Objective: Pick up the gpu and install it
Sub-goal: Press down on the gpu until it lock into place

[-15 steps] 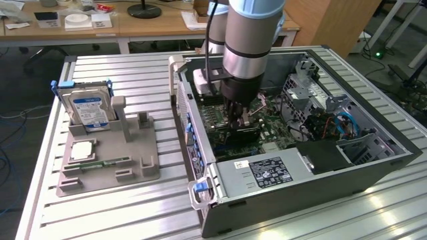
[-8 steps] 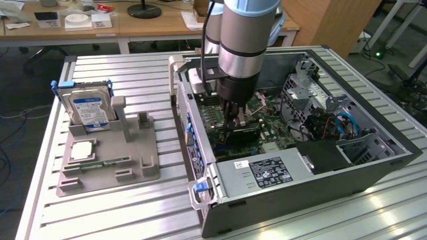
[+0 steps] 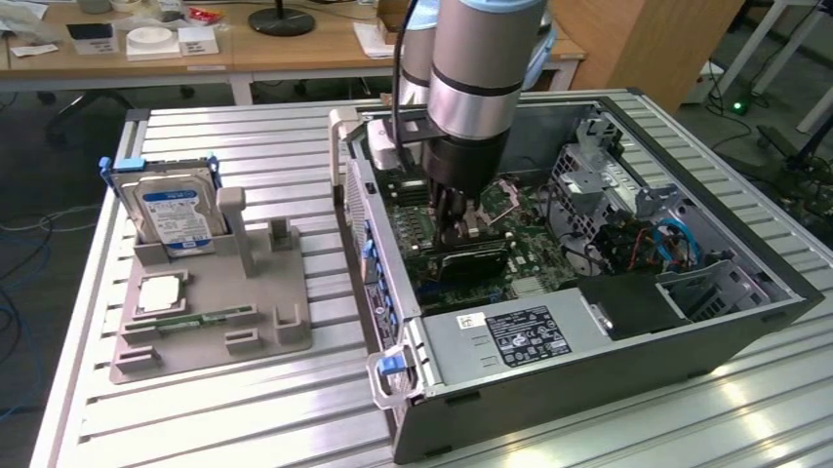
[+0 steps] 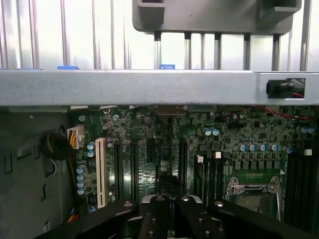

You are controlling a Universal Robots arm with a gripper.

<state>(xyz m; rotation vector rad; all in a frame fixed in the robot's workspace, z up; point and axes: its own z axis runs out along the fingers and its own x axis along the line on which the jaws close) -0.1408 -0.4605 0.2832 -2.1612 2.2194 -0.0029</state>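
The gripper (image 3: 456, 226) is down inside the open computer case (image 3: 729, 322), right over the green motherboard (image 4: 214, 144), and its fingers (image 4: 172, 211) are pressed together. A dark flat card sits on the board just under the gripper, and it may be the gpu (image 3: 471, 259), though it is hard to see clearly from here. On the exterior view's left, a hard drive (image 3: 174, 216) stands up in a gray holder tray (image 3: 260, 336) on the metal table (image 3: 234, 156).

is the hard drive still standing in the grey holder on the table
Yes, the hard drive stands upright in the grey holder, on the exterior view's left of the computer case.
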